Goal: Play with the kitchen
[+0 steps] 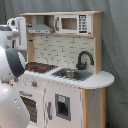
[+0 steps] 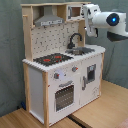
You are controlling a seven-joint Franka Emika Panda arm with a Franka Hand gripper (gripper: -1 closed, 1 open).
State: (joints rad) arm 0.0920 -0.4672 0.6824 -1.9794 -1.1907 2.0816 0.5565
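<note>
White and light-wood, the kitchen [image 2: 62, 65] stands on a wooden floor [image 2: 105, 107] before a grey backdrop [image 1: 115, 45] in both exterior views, its oven door shut. Its black faucet [image 1: 84, 60] arches over the steel sink [image 1: 71, 74], beside the red-ringed hob [image 2: 52, 59]. The gripper [image 2: 89, 19] hangs near the upper shelf in the second exterior view; its fingers are apart.

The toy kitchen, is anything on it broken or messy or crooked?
No, nothing stands out. The kitchen stands straight in both exterior views. Its oven door and cupboard doors look closed, the faucet is upright over the sink, and nothing is spilled on the hob. The robot's arm is up near the top shelf.
</note>
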